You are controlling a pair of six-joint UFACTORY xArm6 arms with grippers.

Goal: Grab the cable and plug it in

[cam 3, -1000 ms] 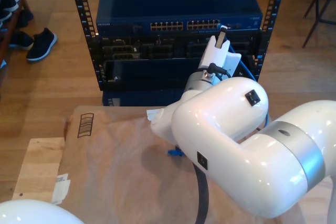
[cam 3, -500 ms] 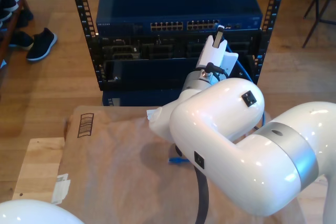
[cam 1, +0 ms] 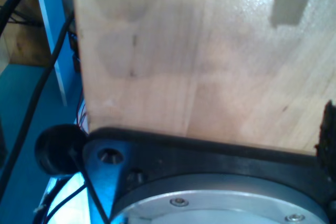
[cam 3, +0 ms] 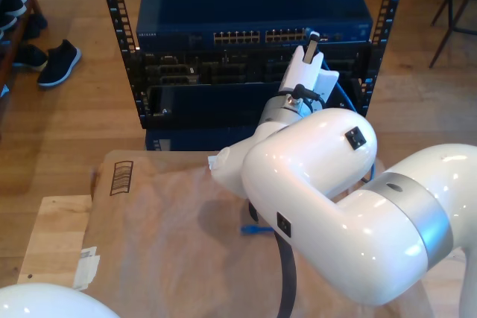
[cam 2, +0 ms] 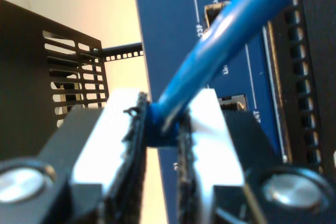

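- In the first wrist view, you see a pale wooden board (cam 1: 199, 56) above a dark mount and black wires; you cannot tell how my first claw stands.
- In the second wrist view, my second claw (cam 2: 160, 135) is clamped on the blue cable (cam 2: 231, 30) just behind its plug, close before the blue network switch (cam 2: 178, 24) and its ports.
- In the exterior view, you see my second claw (cam 3: 311, 44) raised to the port row of the switch (cam 3: 253, 13) in the rack, the cable (cam 3: 350, 102) trailing down the exterior view's right, its other plug (cam 3: 253, 229) lying on the paper-covered bench (cam 3: 156, 236).
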